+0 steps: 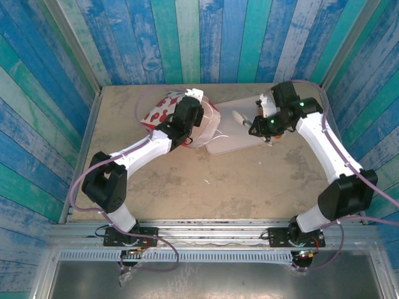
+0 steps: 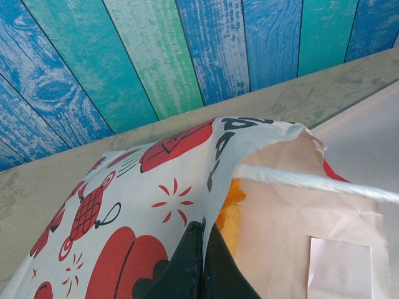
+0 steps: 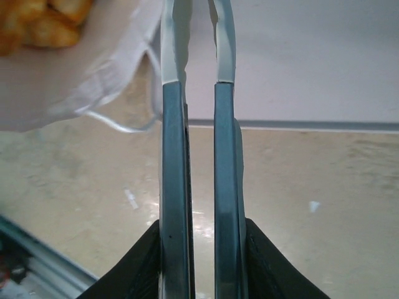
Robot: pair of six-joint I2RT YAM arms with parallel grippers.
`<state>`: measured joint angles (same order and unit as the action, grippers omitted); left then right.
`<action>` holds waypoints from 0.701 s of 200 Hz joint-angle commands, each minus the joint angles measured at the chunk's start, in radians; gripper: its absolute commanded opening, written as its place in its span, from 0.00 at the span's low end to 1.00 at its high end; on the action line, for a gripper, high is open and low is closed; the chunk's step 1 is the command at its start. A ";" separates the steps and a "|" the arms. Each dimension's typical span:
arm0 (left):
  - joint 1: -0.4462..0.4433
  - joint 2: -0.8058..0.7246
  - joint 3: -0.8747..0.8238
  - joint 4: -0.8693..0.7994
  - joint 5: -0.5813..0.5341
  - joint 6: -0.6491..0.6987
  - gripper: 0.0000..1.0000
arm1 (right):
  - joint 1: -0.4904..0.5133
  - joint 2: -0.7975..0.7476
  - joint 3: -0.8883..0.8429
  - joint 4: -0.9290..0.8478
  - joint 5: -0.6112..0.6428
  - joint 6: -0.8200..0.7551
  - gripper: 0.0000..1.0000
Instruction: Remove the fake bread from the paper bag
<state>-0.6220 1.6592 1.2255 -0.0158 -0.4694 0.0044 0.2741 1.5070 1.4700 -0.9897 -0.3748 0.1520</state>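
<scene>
The paper bag lies tilted at the back of the table, white with red marks, its mouth toward the right. My left gripper is shut on the bag's upper edge, holding the mouth open. Orange fake bread shows just inside the bag, and golden pieces sit past the bag's white rim. My right gripper is partly open around a pair of metal tongs. The white tips of the tongs point at the bag's mouth and hover over the tray, with nothing between them.
A flat white tray lies right of the bag, under the tongs. A white cord handle hangs from the bag. Blue and green plank walls close in the back and sides.
</scene>
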 commanded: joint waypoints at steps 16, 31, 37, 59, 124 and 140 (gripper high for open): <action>0.001 -0.041 -0.013 0.017 0.000 0.005 0.00 | 0.002 -0.126 -0.098 0.123 -0.189 0.090 0.38; 0.001 -0.034 -0.005 0.015 0.005 0.003 0.00 | 0.011 -0.167 -0.148 0.163 -0.214 0.120 0.37; 0.000 -0.032 -0.003 0.014 0.004 0.002 0.00 | 0.014 -0.180 -0.167 0.178 -0.220 0.134 0.35; 0.001 -0.028 0.006 0.010 0.008 -0.004 0.00 | 0.029 -0.205 -0.223 0.225 -0.239 0.185 0.32; 0.002 -0.027 -0.001 0.014 0.009 0.000 0.00 | 0.127 -0.130 -0.314 0.492 -0.330 0.366 0.36; 0.001 -0.031 -0.002 0.016 0.011 -0.001 0.00 | 0.139 -0.092 -0.317 0.561 -0.348 0.406 0.37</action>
<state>-0.6220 1.6592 1.2217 -0.0082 -0.4572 0.0040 0.3954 1.3739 1.1618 -0.5968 -0.6621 0.4667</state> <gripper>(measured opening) 0.048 0.369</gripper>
